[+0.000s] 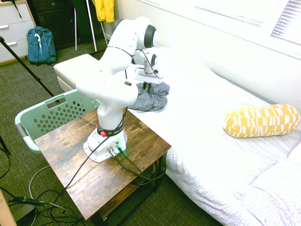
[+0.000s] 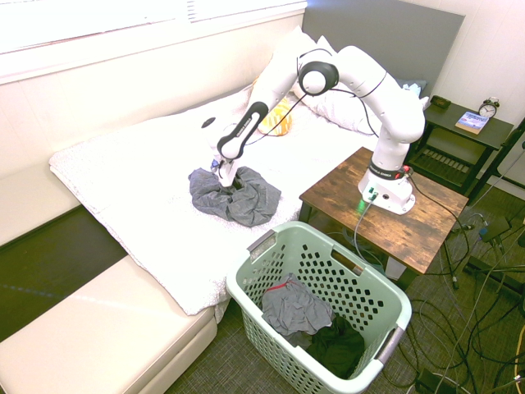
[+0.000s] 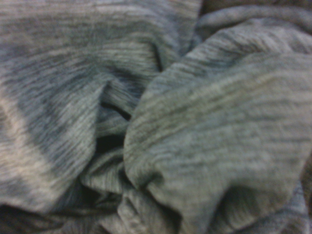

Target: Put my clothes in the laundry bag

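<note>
Shirt [image 3: 185,146]: grey ribbed knit cloth, matt. Basket [image 2: 271,246]: mint perforated plastic, smooth. Table [image 1: 141,150]: dark rough-grained wood. Bedcover [image 1: 211,155]: white textured cloth.

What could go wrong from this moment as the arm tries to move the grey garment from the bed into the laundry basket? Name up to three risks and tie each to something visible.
1. The gripper seems to pinch only a bunched fold of the grey garment; the fabric might slip free.
2. Most of the garment lies spread on the bed, so it may trail and snag the laundry basket rim.
3. Clothes already in the basket lie across the bottom; the garment could drape over the rim.
</note>
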Robot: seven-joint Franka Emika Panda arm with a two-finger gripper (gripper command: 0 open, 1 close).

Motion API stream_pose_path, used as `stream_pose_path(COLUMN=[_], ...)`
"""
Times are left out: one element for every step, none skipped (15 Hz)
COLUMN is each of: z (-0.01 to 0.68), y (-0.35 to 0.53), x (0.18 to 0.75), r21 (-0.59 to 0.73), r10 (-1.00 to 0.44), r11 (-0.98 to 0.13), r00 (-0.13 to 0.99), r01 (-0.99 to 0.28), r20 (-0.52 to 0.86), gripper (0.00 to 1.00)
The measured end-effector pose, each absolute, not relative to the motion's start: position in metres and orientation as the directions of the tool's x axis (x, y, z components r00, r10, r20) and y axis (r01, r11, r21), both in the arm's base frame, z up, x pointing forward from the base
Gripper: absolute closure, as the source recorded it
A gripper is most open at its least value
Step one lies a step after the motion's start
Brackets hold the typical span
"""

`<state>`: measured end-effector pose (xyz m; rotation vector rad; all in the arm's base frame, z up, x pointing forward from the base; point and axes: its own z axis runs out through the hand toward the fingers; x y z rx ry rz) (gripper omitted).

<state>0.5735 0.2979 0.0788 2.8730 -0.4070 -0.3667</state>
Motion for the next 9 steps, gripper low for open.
stream_pose_path(z=[0.116,0.156,0.197,0.235,0.272,0.307,0.337,0.362,0.383], y=[0.292,0.287,0.285,0.288,0.294,0.305,0.319,0.335,0.351], x=[0.585,0.595,0.601,0.603,0.598,0.589,0.573,0.552,0.525], r21=[0.224,0.203,0.179,0.154,0.128,0.104,0.084,0.066,0.055], r10=[-0.303,-0.305,-0.306,-0.302,-0.299,-0.306,-0.304,-0.293,-0.284], r11=[-0.940,-0.942,-0.944,-0.947,-0.950,-0.949,-0.950,-0.955,-0.958], r00=[0.931,0.934,0.939,0.945,0.949,0.950,0.951,0.956,0.959], r01=[-0.257,-0.268,-0.278,-0.281,-0.286,-0.298,-0.300,-0.290,-0.283], r20=[-0.202,-0.183,-0.156,-0.129,-0.100,-0.071,-0.047,-0.029,-0.013], gripper=[1.00,1.00,1.00,1.00,1.00,1.00,1.00,1.00,1.00])
